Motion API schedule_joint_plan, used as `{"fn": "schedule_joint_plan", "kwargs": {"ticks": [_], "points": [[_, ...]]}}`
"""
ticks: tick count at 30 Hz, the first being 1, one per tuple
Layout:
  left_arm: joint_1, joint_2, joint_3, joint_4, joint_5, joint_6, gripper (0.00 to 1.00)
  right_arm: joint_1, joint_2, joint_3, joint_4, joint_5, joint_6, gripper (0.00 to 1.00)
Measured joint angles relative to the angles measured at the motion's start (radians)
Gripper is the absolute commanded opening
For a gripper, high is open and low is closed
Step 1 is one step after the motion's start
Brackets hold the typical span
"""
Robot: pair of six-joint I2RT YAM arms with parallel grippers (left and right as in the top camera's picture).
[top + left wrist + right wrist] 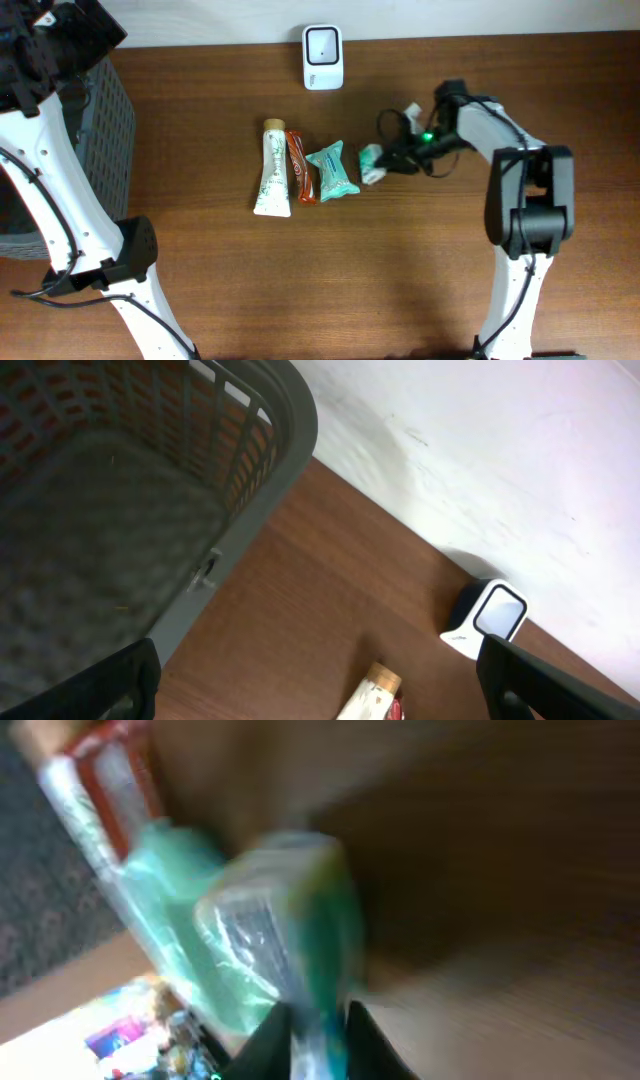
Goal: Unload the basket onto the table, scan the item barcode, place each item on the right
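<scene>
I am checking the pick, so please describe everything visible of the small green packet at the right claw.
The small green packet is a crinkly plastic wrapper, green with white and clear parts. It sits at the right end of the row, beside the teal packet, one edge pinched in the right claw.

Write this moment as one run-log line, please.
stage: pick | right gripper: shut on green packet | left gripper: open, near basket | scanner: packet not at it yet

3 packets (pixel 331 171), 1 tube, 1 scanner (pixel 322 57), 1 basket (pixel 108 112)
</scene>
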Motion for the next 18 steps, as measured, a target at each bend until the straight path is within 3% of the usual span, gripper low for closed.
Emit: {"fn": "schedule_joint_plan", "kwargs": {"ticks": [4, 8, 18], "points": [[0.0, 0.0, 0.0, 0.0, 0.0, 0.0, 0.99, -0.114, 0.003, 0.032, -0.122, 0.111, 0.008, 0.39], [0.0, 0.0, 0.0, 0.0, 0.0, 0.0, 0.99, -0.136, 0.003, 0.198, -0.284, 0.142, -0.049, 0.53], [0.0, 0.0, 0.0, 0.0, 0.0, 0.0, 0.99, 0.062, 0.003, 0.166, -0.144, 0.16, -0.109, 0.53]]}}
